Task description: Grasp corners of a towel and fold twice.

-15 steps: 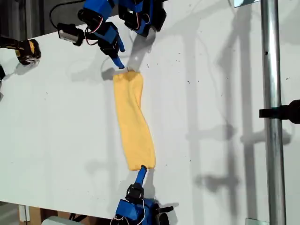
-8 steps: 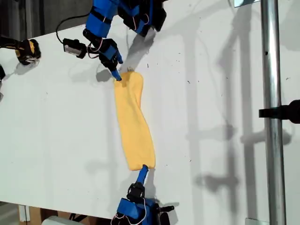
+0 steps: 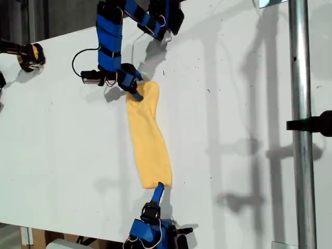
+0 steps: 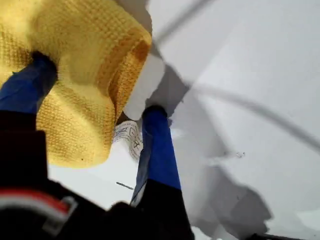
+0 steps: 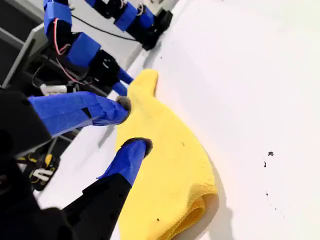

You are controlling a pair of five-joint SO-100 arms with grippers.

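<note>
Both grippers are sitting at opposite ends of the fuzzy yellow-orange microfibre towel [image 3: 148, 137], folded into a long strip on the white table [image 3: 233, 129]. My first gripper [image 4: 95, 100] is spread wide across one end by the white tag [image 4: 129, 137]. My second gripper [image 5: 132, 125] is hovering part-open, gripping nothing.

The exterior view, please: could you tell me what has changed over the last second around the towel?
My first gripper swung down from just beyond the far end of the towel onto its corner, jaws open around the fabric there, which now looks slightly bunched. My second gripper stayed at the near end, and the long folded strip kept its place on the table.
</note>
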